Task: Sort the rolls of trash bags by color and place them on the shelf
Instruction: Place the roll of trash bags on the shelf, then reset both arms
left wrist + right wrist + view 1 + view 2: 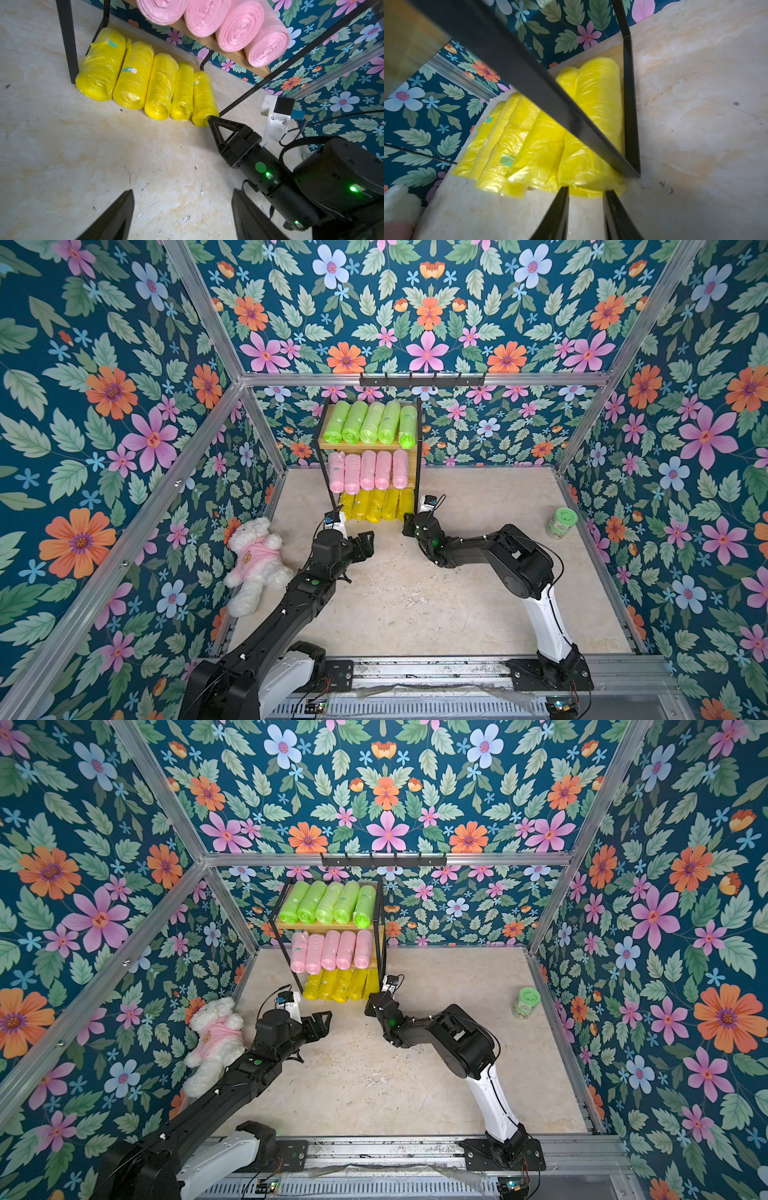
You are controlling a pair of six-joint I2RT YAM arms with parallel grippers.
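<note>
The shelf [365,446] stands at the back of the floor. Several lime green rolls [370,423] lie on its top tier and several pink rolls [365,470] on the middle one. Several yellow rolls [376,504] lie at the bottom. My right gripper [584,189] is at the shelf's front right leg. Its tips are closed narrowly on the near end of the rightmost yellow roll [598,116]. My left gripper [182,193] hovers open over bare floor in front of the yellow row, holding nothing.
A white teddy bear [257,560] in a pink shirt lies against the left wall beside my left arm. A green-lidded jar [561,522] stands near the right wall. A black hook rail [422,380] hangs above the shelf.
</note>
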